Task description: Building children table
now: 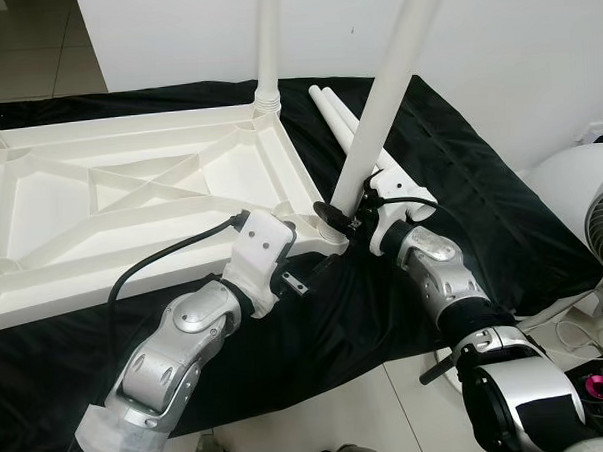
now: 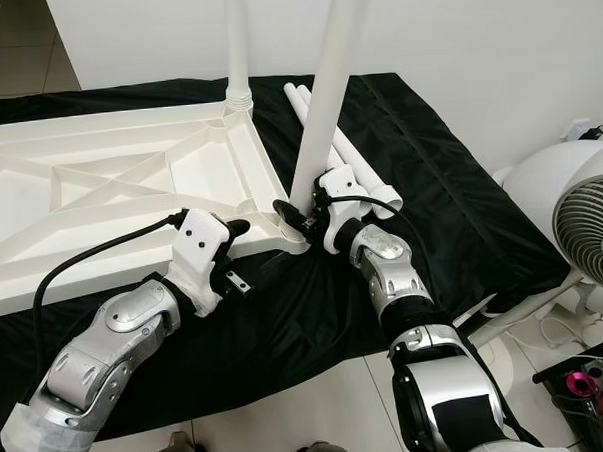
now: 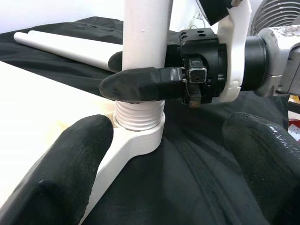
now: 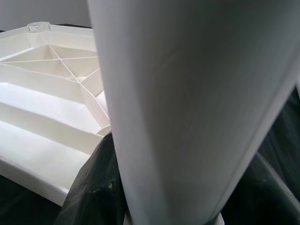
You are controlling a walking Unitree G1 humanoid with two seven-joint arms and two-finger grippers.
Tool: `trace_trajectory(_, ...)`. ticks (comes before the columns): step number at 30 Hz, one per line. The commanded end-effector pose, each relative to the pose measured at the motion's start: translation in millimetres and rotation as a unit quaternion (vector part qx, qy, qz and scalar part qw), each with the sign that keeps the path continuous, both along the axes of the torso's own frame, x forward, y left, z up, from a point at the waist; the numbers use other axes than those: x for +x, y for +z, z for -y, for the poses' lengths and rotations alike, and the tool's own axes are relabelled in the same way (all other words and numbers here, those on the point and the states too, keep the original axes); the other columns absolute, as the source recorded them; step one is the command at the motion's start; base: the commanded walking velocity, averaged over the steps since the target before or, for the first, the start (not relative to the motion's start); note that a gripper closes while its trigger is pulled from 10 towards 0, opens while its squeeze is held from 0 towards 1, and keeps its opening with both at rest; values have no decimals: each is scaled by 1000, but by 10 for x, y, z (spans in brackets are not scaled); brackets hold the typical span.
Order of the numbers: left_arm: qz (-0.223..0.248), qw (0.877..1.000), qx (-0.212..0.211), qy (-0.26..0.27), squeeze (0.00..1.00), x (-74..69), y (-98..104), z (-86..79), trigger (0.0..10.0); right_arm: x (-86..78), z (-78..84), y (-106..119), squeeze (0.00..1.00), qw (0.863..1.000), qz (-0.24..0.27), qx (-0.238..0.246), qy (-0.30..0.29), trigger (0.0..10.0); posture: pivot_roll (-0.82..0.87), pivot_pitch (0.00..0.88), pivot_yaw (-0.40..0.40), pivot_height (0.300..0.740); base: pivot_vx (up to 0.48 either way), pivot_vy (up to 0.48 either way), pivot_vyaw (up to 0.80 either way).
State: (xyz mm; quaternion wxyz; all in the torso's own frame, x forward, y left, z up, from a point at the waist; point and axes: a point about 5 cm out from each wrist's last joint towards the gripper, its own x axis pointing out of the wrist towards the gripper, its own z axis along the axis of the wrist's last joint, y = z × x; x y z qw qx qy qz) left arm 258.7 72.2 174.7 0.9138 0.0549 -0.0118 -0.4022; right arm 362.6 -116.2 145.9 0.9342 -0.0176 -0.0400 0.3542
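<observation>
— Black fingers [image 3: 70, 159] of the left gripper [image 3: 159, 164] sat spread apart, either side of the tabletop's [image 1: 130, 193] near corner socket [image 3: 139, 131]. Where was the leg?

— Leaning in that socket, its thread part in, with the right gripper [image 1: 343, 216] clamped round the tilted leg [image 1: 386, 92] just above it.

— Risk?

— Cross-threading, I'd judge; turning it while tilted could jam it or shift the upturned top on the black cloth [image 1: 481, 218].
</observation>
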Motion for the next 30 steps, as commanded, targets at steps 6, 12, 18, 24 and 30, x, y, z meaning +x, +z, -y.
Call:
trace_trajectory(6, 4, 1000, 2, 19, 0, -11, 6, -18, 10000, -20, -7, -242, 0, 997, -75, 20, -25, 10000, 16, 94, -67, 740, 0, 0, 0)
trace_trajectory(12, 3, 1000, 0, 22, 0, -12, 11, -27, 10000, 3, -95, -212, 0, 997, -69, 13, -38, 10000, 23, 93, -75, 740, 0, 0, 0)
trace_trajectory(18, 3, 1000, -3, 25, 0, -18, 16, -35, 10000, 19, -207, -160, 0, 996, -57, 12, -62, 10000, 28, 95, -82, 740, 0, 0, 0)
trace_trajectory(24, 4, 1000, -5, 30, 0, -19, 26, -46, 10000, 0, -440, -93, 0, 996, -57, 30, -67, 10000, 32, 92, -88, 740, 0, 0, 0)
trace_trajectory(30, 5, 1000, -6, 31, 0, -19, 27, -46, 10000, 34, -440, -74, 0, 993, -66, 44, -90, 10000, 34, 85, -92, 740, 0, 0, 0)
